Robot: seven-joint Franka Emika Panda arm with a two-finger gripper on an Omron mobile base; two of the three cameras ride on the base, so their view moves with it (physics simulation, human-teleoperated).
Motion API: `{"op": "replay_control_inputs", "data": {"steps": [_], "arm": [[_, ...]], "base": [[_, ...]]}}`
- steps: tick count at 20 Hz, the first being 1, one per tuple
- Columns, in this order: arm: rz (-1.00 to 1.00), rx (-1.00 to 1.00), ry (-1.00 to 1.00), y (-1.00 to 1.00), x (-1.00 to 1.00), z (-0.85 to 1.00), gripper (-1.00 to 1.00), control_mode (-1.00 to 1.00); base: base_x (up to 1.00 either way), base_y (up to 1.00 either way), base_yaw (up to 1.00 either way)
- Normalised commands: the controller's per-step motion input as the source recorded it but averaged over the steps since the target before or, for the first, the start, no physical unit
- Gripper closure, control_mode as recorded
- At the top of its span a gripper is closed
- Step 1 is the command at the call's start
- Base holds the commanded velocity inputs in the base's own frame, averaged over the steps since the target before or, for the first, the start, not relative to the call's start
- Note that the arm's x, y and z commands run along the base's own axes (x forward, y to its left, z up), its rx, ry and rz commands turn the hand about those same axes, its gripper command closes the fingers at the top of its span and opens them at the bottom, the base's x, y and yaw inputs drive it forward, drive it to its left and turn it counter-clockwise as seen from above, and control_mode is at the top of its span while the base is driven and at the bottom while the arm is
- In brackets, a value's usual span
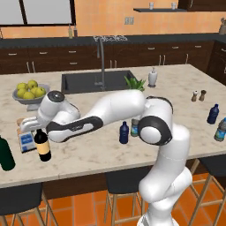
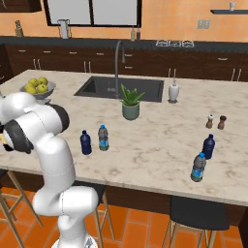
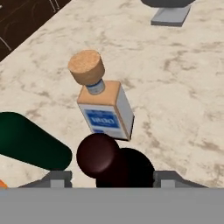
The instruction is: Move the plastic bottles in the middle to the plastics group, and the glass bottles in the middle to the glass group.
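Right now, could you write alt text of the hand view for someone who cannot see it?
Looking down from the robot's hand, a dark wine bottle with a dark red top stands between the gripper fingertips on a marble counter. Just beyond it stands a square clear bottle with a cork and blue label; a dark green bottle is at left.

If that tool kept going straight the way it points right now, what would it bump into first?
Most likely the wine bottle: its dark red top sits right between the tool's fingertips. The square clear bottle lies further on, though depth is hard to judge.

Green bottle (image 1: 5, 154) cut by left edge
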Motion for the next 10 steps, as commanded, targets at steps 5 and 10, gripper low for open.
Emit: {"op": "replay_control_inputs", "data": {"steps": [5,10], "arm": [[0.0,0.0,0.01,-0.11,0.01,0.24,-1.0,-1.0],[-0.02,0.0,0.12,-0.36,-0.15,0.53,-1.0,-1.0]], "base": [[0.0,0.0,0.0],[0.0,0.0,0.0]]}}
